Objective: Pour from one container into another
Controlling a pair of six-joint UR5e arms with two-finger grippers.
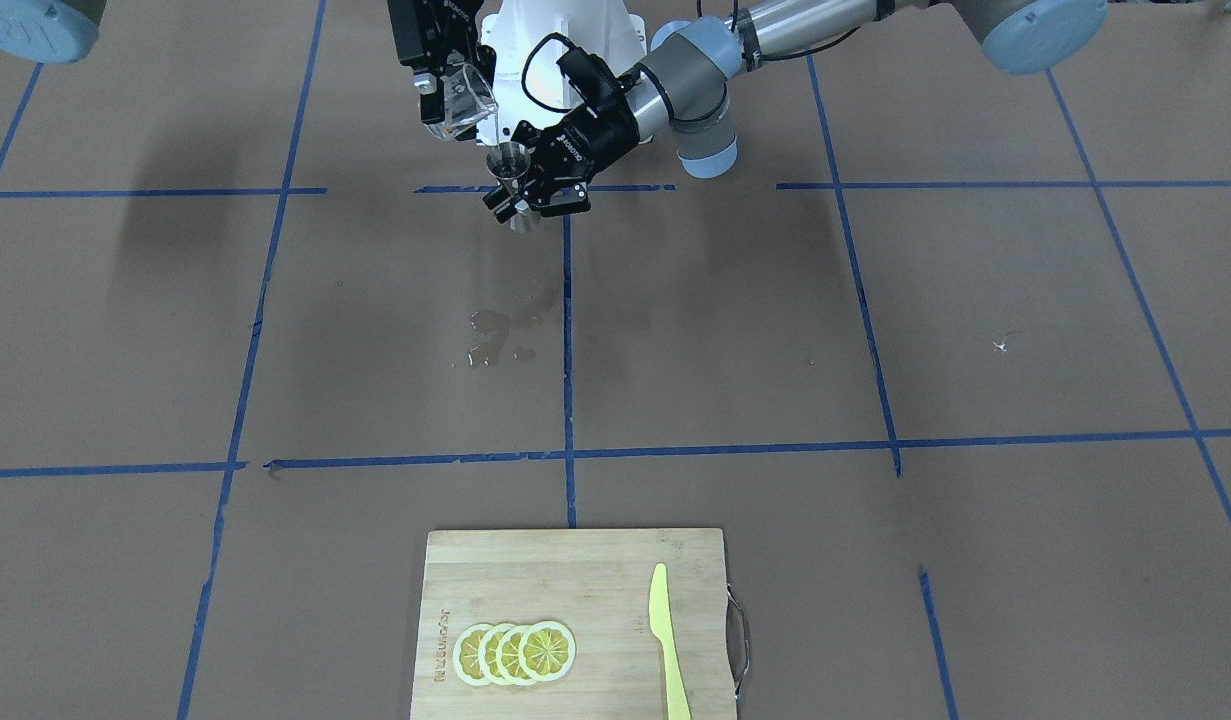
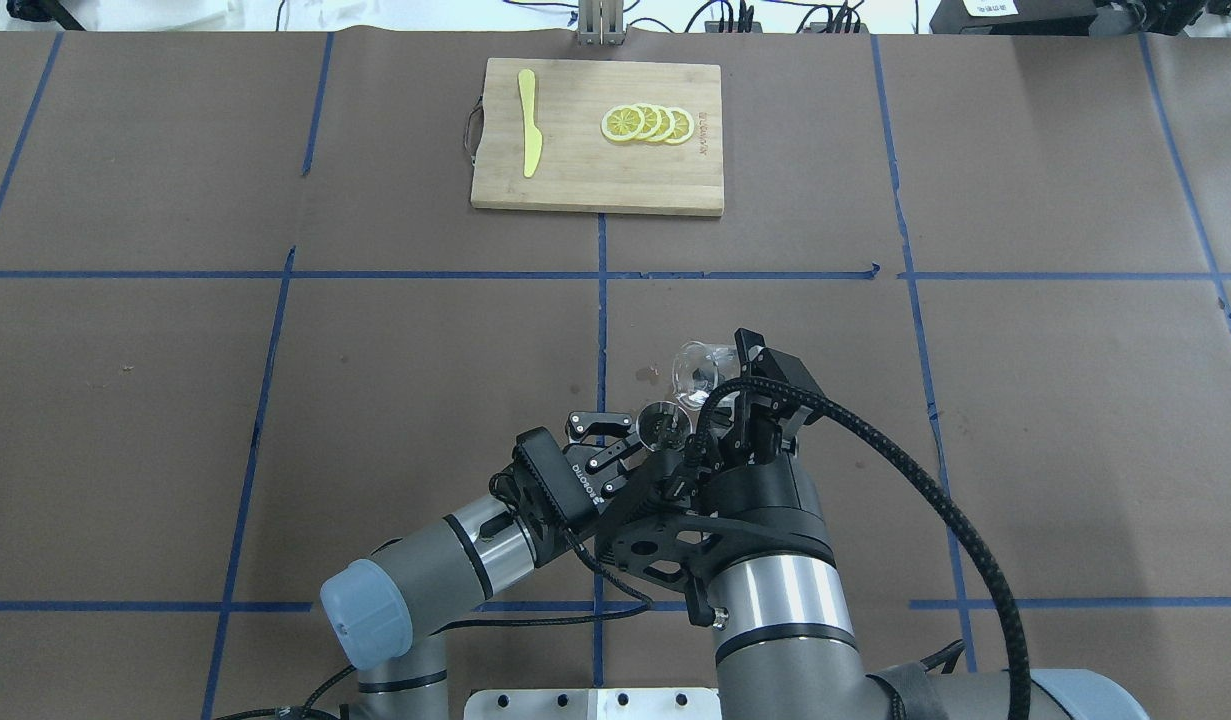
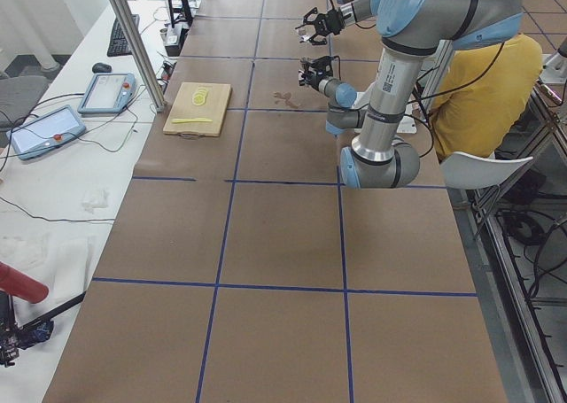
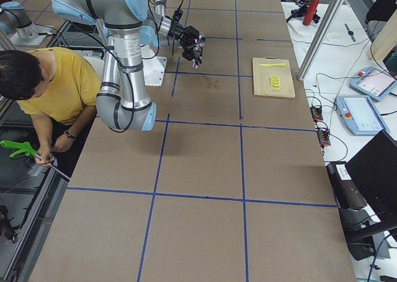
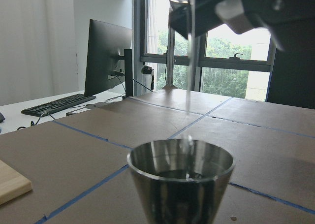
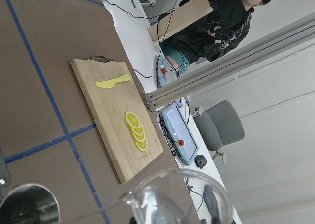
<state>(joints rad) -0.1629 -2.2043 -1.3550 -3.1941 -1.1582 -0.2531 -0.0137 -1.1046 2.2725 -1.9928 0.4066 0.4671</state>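
The steel jigger (image 1: 510, 163) stands upright above the table with my left gripper (image 1: 522, 197) shut on its waist. Just above it, the clear glass measuring cup (image 1: 464, 98) tilts spout-down, and my right gripper (image 1: 438, 92) is shut on it. From overhead the cup (image 2: 696, 368) lies just beyond and right of the jigger (image 2: 665, 424). In the left wrist view a thin stream (image 5: 190, 66) falls into the jigger (image 5: 181, 177), which has liquid at its bottom. The right wrist view shows the cup's rim (image 6: 177, 197) and the jigger's mouth (image 6: 28, 205).
A wet spill (image 1: 503, 335) darkens the brown paper in front of the grippers. A wooden cutting board (image 1: 575, 560) with lemon slices (image 1: 515, 653) and a yellow knife (image 1: 667, 640) lies at the far edge. A person in yellow (image 4: 53, 90) sits beside the robot.
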